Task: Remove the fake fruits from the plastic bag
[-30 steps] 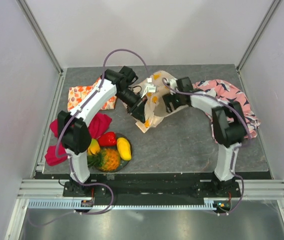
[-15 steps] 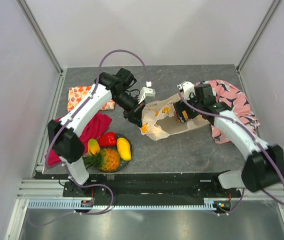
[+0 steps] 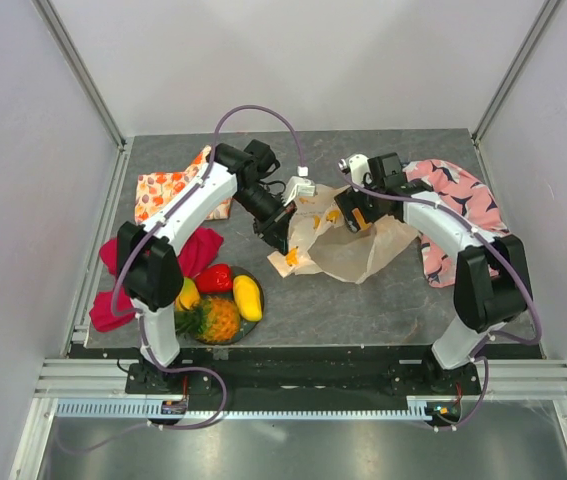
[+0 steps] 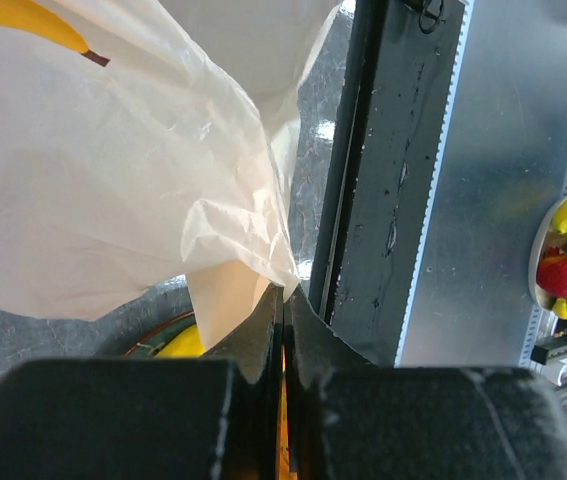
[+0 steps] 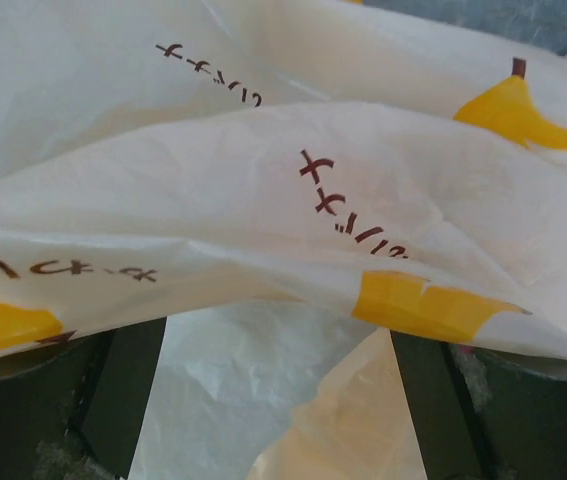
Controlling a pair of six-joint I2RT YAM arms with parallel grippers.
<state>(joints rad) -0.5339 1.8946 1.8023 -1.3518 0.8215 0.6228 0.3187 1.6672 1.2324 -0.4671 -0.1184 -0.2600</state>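
At table (image 3: 363, 295) centre | left jaws pinched on plastic bag (image 3: 348, 250) | right jaws wide, bag draped across

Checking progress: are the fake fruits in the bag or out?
Out: fake fruits sit on a dish, apart from the plastic bag. More inside: cannot tell.

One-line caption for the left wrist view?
Left gripper shut on a fold of the banana-printed plastic bag.

The plastic bag (image 3: 363, 255), bunched up a second ago, now lies spread wider over the surface (image 3: 383, 300) between the two hands. The right hand (image 3: 355, 213) sits farther back than half a second ago, its elbow swung inward again. The left hand (image 3: 281, 237) has barely moved.
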